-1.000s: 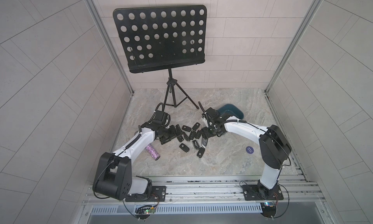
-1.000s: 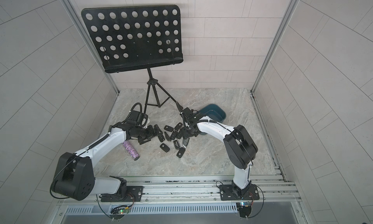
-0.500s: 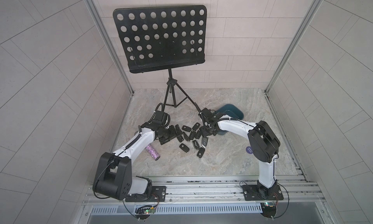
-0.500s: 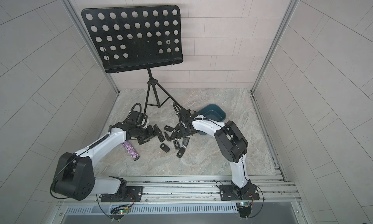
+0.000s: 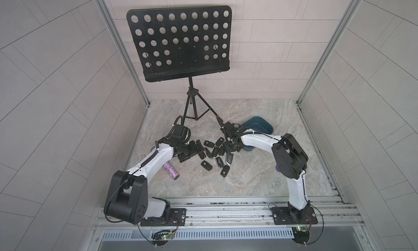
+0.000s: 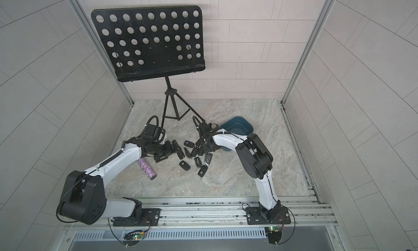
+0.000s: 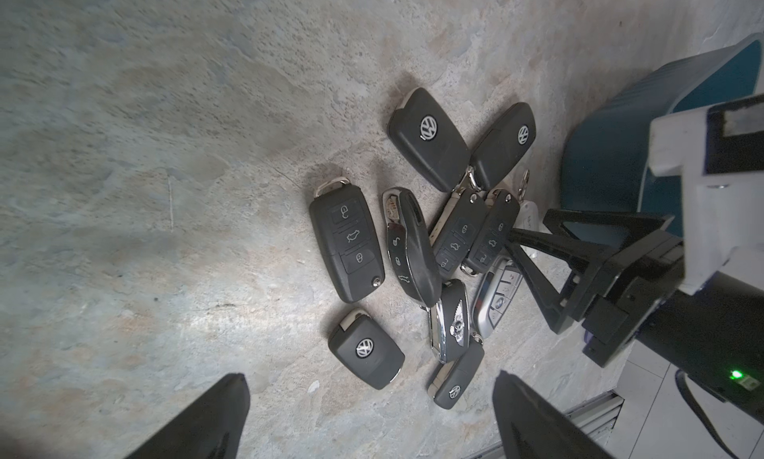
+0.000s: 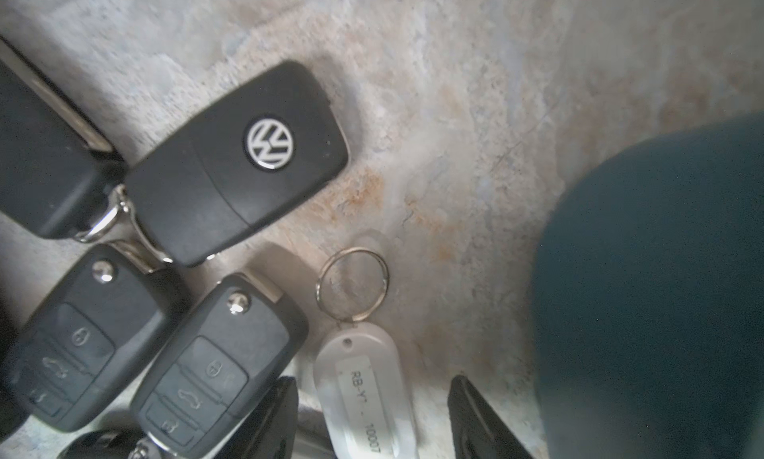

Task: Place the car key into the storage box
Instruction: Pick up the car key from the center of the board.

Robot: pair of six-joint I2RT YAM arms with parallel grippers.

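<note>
Several black car keys point(image 5: 216, 151) point(image 6: 194, 152) lie in a loose pile on the stone floor. The dark teal storage box point(image 5: 260, 125) point(image 6: 239, 127) point(image 7: 612, 147) point(image 8: 661, 291) stands just right of the pile. My right gripper point(image 5: 231, 147) point(image 6: 207, 148) point(image 8: 372, 384) is low at the pile's box-side edge. It is open, and its fingers straddle a white labelled tag point(image 8: 364, 378) on a key ring point(image 8: 351, 283) without pinching it. My left gripper point(image 5: 192, 148) point(image 6: 172, 148) point(image 7: 370, 378) hangs wide open and empty at the pile's left edge.
A black perforated music stand point(image 5: 181, 42) rises at the back, and its tripod legs point(image 5: 192, 112) reach down close behind the pile. A purple glitter cylinder point(image 5: 171, 170) lies beside my left arm. A metal rail point(image 5: 226, 207) runs along the front.
The right arm's elbow has swung inward to the left, and its jaws have narrowed around the white tag. The left arm and the keys have not moved.
</note>
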